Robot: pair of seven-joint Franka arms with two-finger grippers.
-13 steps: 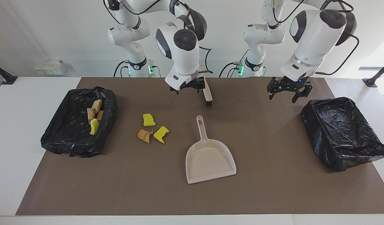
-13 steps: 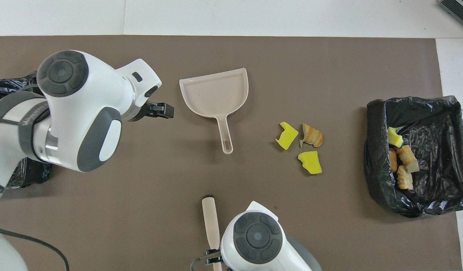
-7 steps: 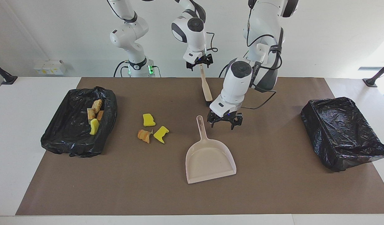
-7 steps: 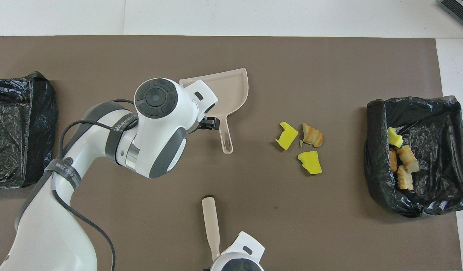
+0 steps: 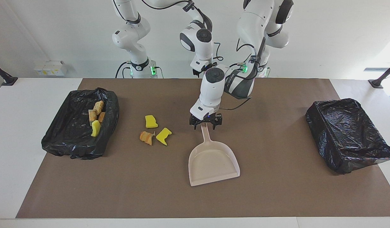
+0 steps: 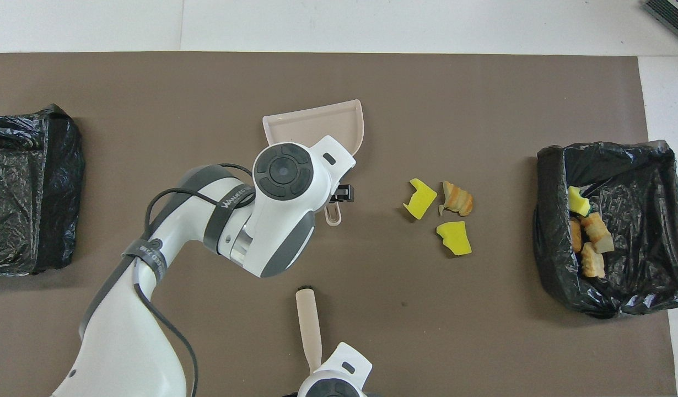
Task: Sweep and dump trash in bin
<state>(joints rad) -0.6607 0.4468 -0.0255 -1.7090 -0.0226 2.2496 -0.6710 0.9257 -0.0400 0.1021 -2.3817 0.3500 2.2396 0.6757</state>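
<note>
Trash (image 5: 153,131) lies loose on our surface (image 5: 277,190), at nine o'clock from the dustpan (image 5: 214,163) in the facing view. Our left tool (image 5: 205,124) is still above its handle, fingers apart; our right tool (image 5: 199,68) is closing at the brush (image 6: 309,325) handle, not yet holding it.

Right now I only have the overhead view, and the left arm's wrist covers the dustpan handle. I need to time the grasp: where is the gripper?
Observer: In the facing view the left gripper is still above the end of the dustpan handle, with an open finger on each side.
Operator: My view crops the bin at the left arm's end. Is anything in it?
Observer: No trash shows inside that black-lined bin.
</note>
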